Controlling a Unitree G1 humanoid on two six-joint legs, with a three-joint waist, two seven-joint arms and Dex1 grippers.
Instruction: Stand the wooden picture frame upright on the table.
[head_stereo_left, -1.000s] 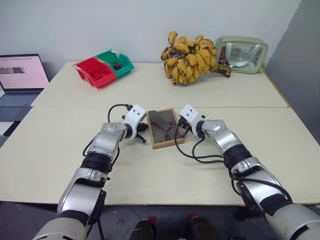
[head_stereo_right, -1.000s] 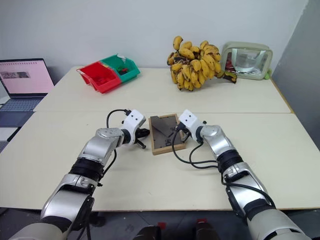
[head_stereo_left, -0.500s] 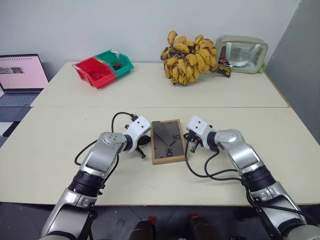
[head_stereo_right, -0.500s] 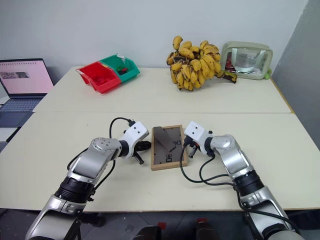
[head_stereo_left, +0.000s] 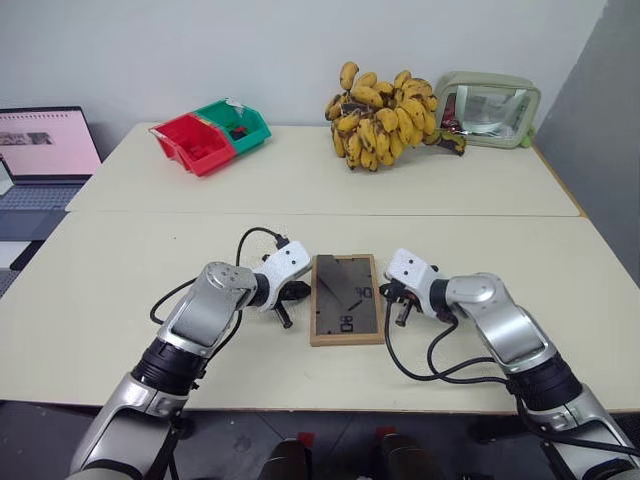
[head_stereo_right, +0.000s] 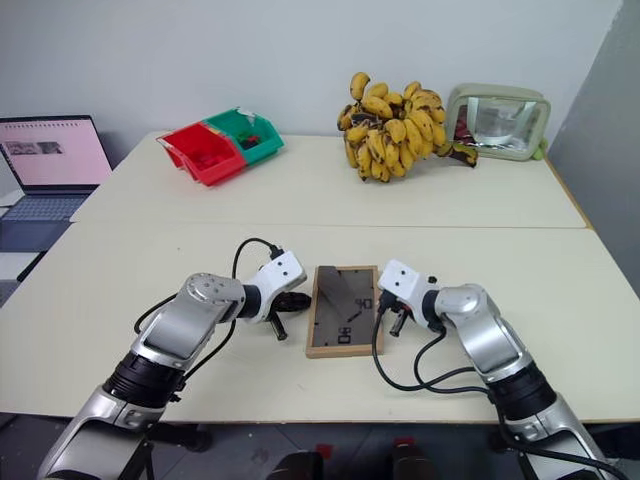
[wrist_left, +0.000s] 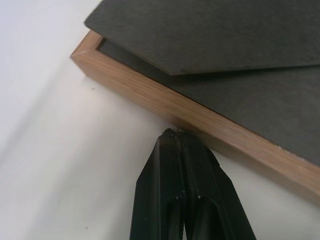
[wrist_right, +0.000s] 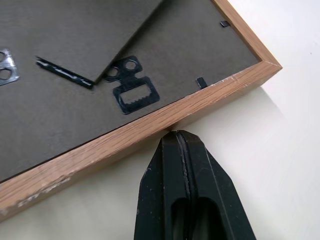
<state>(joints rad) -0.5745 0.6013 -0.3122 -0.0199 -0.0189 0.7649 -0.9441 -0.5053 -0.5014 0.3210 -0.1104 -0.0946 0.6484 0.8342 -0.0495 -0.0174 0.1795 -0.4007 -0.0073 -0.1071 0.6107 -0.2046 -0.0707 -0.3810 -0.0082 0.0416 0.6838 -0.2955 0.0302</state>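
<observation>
the wooden picture frame (head_stereo_left: 346, 299) lies flat on the near section of the table (head_stereo_left: 300, 180), dark back facing up, well back from the near edge and about midway across. its fold-out stand (wrist_right: 75, 30) rests flat against the back panel, and a small toothed metal hanger (wrist_right: 131, 92) sits near one long side of the back.

the left claw (head_stereo_left: 289, 302) is at the frame's 9 o'clock, fingers pressed fully together with nothing between them. in the left wrist view the joined tips meet the light-wood outer edge of the frame right at the table surface. the right claw (head_stereo_left: 399, 305) is at the frame's 3 o'clock, also pinched fully shut and empty, its tip against the opposite long edge of the frame, not far from a corner. so the frame sits squeezed between two closed points, one each side.

looking from the frame, a bunch of bananas (head_stereo_left: 385, 117) is at 12 o'clock on the far section of the table, a green-rimmed clear pouch (head_stereo_left: 487, 108) is at 1 o'clock behind them, and a red bin (head_stereo_left: 190, 144) joined to a green bin (head_stereo_left: 236, 123) is at 11 o'clock. an open laptop (head_stereo_left: 45, 155) stands off the table's far left, at about 10 o'clock.
</observation>
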